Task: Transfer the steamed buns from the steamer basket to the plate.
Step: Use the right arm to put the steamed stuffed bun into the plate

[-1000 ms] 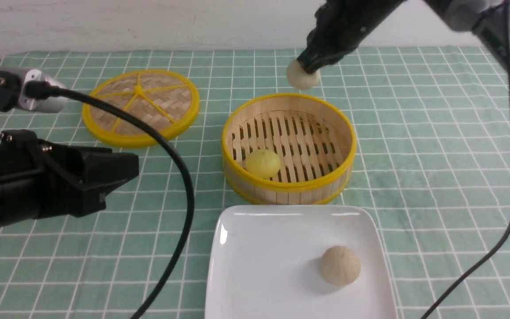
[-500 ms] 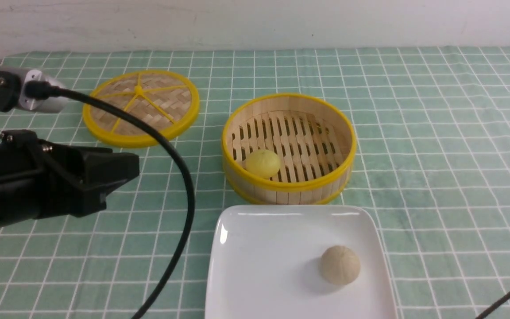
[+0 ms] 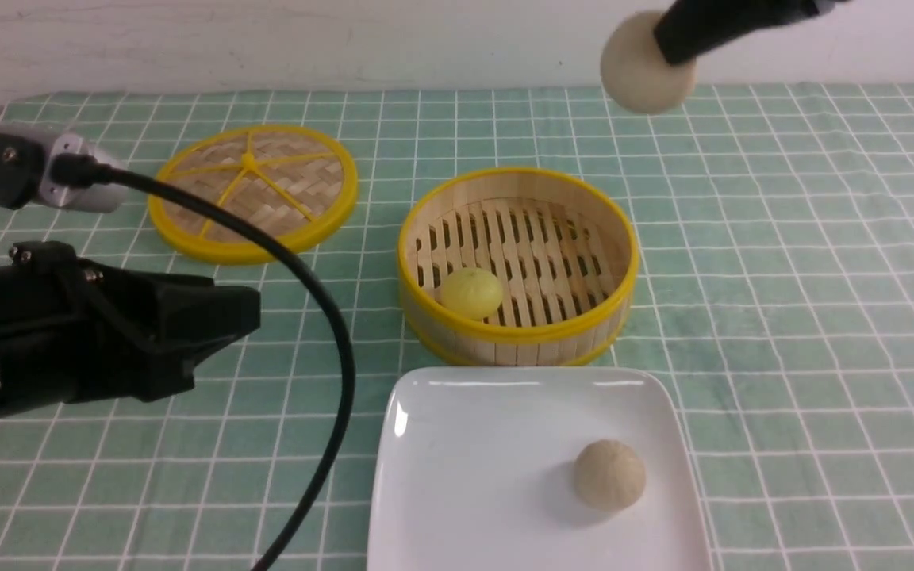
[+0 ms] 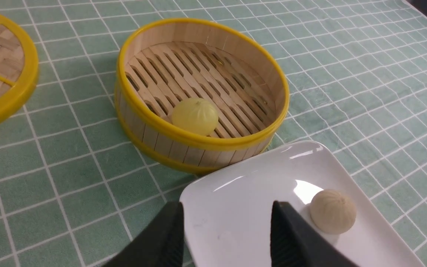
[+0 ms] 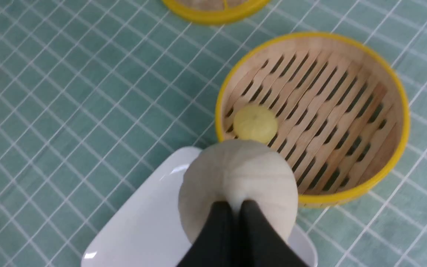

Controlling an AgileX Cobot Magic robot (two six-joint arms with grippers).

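The steamer basket [image 3: 517, 333] sits mid-table and holds one pale yellow bun [image 3: 470, 293], near its left wall. The white plate [image 3: 457, 444] lies in front of it with a beige bun [image 3: 609, 474] on its right side. My right gripper [image 3: 667, 44] is shut on an off-white bun [image 3: 638, 75], held high at the top of the front view; in the right wrist view the fingers pinch this bun [image 5: 237, 178] above the plate [image 5: 143, 222] and basket [image 5: 347, 92]. My left gripper [image 4: 226, 226] is open and empty, held above the cloth well to the left of the plate.
The flat woven lid [image 3: 252, 190] with yellow spokes lies at the back left on the green checked cloth. A black cable [image 3: 322, 333] curves from the left arm down across the cloth beside the plate.
The right gripper with the off-white bun rose from behind the basket out of view, then reappeared high at the top right, nearer the camera. The left arm shifted slightly.
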